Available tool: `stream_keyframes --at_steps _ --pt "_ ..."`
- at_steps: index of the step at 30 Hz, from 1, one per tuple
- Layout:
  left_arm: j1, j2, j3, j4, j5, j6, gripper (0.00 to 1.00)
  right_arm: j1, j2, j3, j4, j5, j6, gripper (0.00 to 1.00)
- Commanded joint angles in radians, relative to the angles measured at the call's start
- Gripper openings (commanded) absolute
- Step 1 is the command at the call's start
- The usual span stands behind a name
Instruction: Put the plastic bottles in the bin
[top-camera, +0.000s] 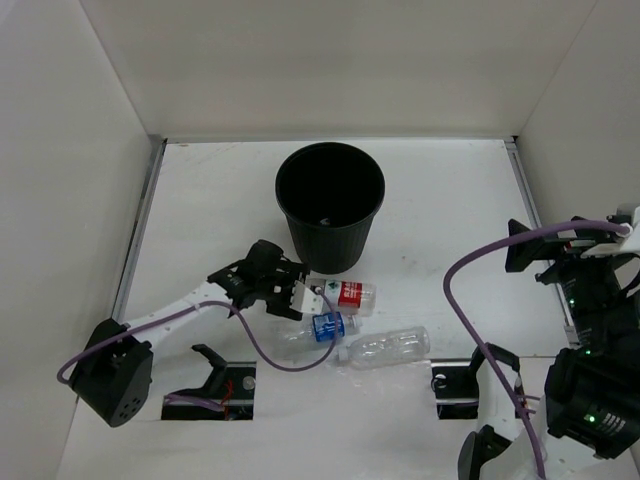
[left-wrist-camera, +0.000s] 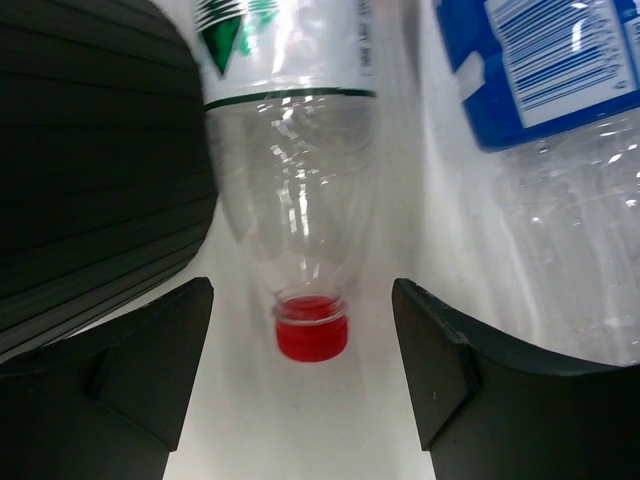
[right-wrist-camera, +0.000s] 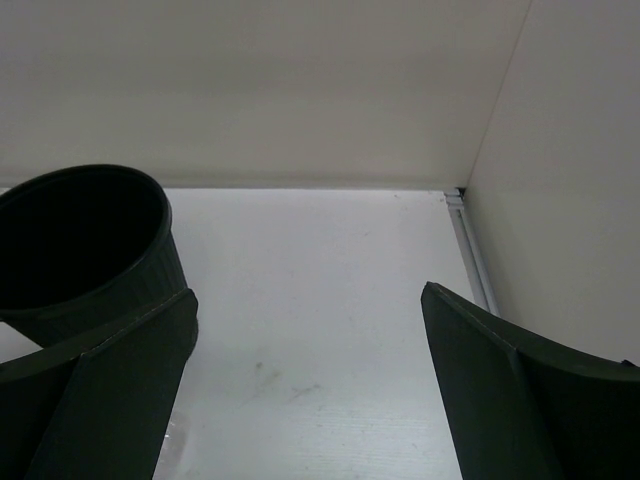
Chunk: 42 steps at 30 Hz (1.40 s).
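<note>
Matt black plastic, finely ribbed down its wall: the bin (top-camera: 330, 235) on a smooth white table (top-camera: 450, 200) of dull sheen. Just beside the bin's base lie bottles of clear, glossy plastic: the red-capped bottle (top-camera: 340, 295) with a slick printed label, the blue-labelled bottle (top-camera: 327, 327) and, farthest from the bin, the unlabelled bottle (top-camera: 390, 346). The left gripper's fingers (left-wrist-camera: 150, 370) are matt black plastic.

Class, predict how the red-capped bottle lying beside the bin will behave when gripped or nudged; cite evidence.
The red-capped bottle looks clear and empty, so probably light, with thin walls that may dent. Lying on its side, it would likely roll if nudged. The left gripper straddles its neck, likely the stiffest part.
</note>
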<state>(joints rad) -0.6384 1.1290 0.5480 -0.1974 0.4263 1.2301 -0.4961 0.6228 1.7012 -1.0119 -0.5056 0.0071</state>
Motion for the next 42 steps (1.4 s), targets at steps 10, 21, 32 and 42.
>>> stream_keyframes --at_steps 10,21,32,42 --pt "-0.043 0.086 -0.051 0.125 0.023 0.031 0.72 0.032 0.031 0.112 0.021 -0.036 0.125 1.0" --pt "-0.043 0.181 -0.04 0.174 -0.023 0.086 0.24 0.04 -0.006 0.058 0.039 -0.053 0.128 1.0" --pt "-0.123 0.065 0.187 0.007 0.006 -0.131 0.01 0.055 -0.034 -0.147 0.179 -0.039 0.126 1.0" --pt "-0.352 -0.061 0.48 -0.172 0.058 -0.414 0.01 0.054 0.009 -0.287 0.309 -0.036 0.119 1.0"
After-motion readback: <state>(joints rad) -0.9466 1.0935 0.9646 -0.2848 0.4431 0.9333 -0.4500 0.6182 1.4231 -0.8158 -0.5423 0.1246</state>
